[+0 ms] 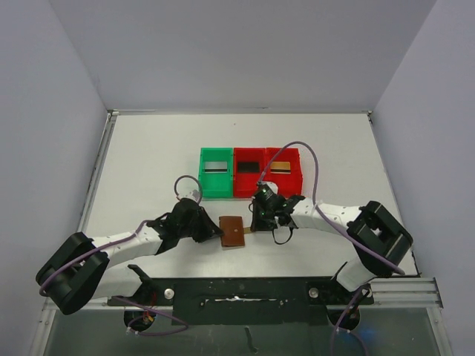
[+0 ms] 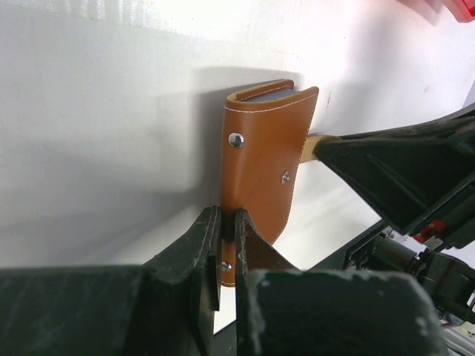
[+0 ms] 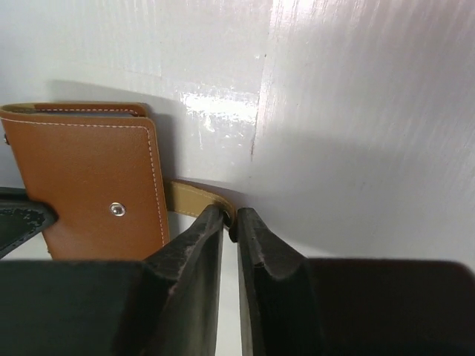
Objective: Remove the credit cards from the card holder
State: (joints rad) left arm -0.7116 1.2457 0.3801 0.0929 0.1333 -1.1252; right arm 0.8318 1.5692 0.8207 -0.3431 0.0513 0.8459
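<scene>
Left wrist: left claw [image 2: 228, 222] pinches card holder [image 2: 263, 156] | right claw [image 3: 231, 219] pinches its tab [image 3: 189, 196]

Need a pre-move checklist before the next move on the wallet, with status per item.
1. Left gripper clamped on the card holder edge: ok.
2. Right gripper closed on the snap tab end: ok.
3. Tab off the cover's stud: ok, stud exposed.
4. Card holder opened: not ok, cover is shut.
5. Credit cards inside: cannot tell, none visible.
6. Row of bins apart from the card holder: ok.
</scene>
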